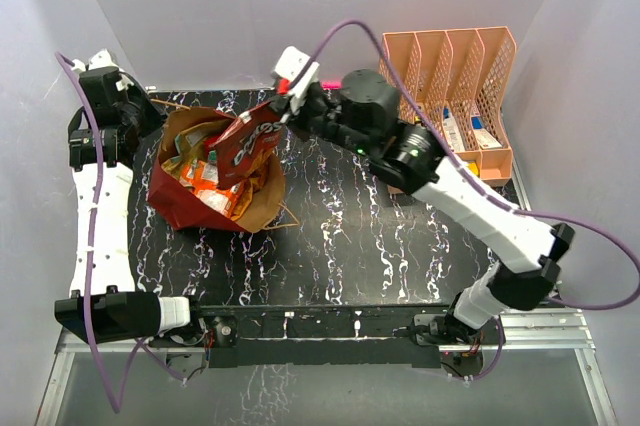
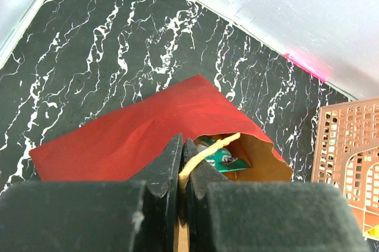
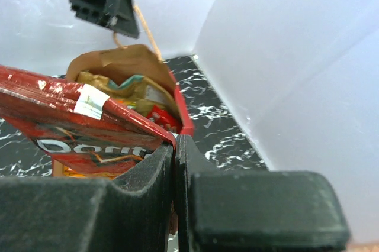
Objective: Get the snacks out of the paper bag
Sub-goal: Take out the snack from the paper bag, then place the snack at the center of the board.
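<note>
The dark red paper bag (image 1: 180, 201) lies tilted on the table at the left, its brown mouth open with several orange, yellow and teal snacks (image 1: 195, 174) inside. My left gripper (image 2: 182, 145) is shut on the bag's twisted handle (image 2: 208, 145) at the bag's far left rim (image 1: 150, 116). My right gripper (image 3: 176, 139) is shut on the corner of a red Doritos packet (image 3: 77, 139) and holds it above the bag's mouth (image 1: 248, 141). In the left wrist view a teal packet (image 2: 224, 156) shows inside the bag (image 2: 148, 128).
A peach file organiser (image 1: 460, 96) with small boxes stands at the back right, also seen in the left wrist view (image 2: 349, 151). White walls close in the back and sides. The black marbled table (image 1: 380, 246) stretches in front of the bag.
</note>
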Robot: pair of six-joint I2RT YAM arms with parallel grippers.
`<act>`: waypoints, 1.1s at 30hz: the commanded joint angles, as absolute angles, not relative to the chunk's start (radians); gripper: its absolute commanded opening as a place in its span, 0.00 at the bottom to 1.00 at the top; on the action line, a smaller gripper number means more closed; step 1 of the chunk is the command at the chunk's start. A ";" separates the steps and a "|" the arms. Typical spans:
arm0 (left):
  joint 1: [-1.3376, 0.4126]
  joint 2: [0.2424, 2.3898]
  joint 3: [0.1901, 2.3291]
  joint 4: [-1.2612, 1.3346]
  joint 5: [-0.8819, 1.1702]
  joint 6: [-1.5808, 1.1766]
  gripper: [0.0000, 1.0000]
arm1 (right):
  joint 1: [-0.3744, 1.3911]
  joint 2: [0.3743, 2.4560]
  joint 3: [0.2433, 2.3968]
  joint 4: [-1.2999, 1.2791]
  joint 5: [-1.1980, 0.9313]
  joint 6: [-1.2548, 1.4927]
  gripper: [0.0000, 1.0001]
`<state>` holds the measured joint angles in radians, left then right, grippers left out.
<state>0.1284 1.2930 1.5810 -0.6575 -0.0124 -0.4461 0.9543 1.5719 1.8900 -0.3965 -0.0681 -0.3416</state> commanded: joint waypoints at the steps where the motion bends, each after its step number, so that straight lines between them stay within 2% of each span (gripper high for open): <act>1: 0.141 1.244 1.553 -0.627 -0.010 -0.435 0.00 | 0.952 1.406 1.846 -0.350 0.122 -0.364 0.08; 11: 0.141 1.236 1.523 -0.617 0.016 -0.431 0.00 | 0.925 1.180 1.499 -0.349 0.366 -0.350 0.08; 18: 0.141 1.229 1.518 -0.617 0.032 -0.439 0.00 | 0.669 1.109 1.193 -0.267 0.141 -0.232 0.08; 21: 0.141 1.226 1.515 -0.616 0.042 -0.443 0.00 | 0.609 1.112 1.079 -0.219 0.123 -0.254 0.08; 29: 0.141 1.216 1.512 -0.619 0.050 -0.446 0.00 | 0.571 1.116 0.965 -0.219 0.279 -0.360 0.08; 33: 0.141 1.202 1.493 -0.607 0.058 -0.453 0.00 | 0.572 1.113 0.944 -0.292 0.156 -0.349 0.08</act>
<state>0.1333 1.2507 1.5112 -0.6277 0.0452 -0.4469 0.5735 1.1461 0.9493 -0.3336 0.2207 -0.3386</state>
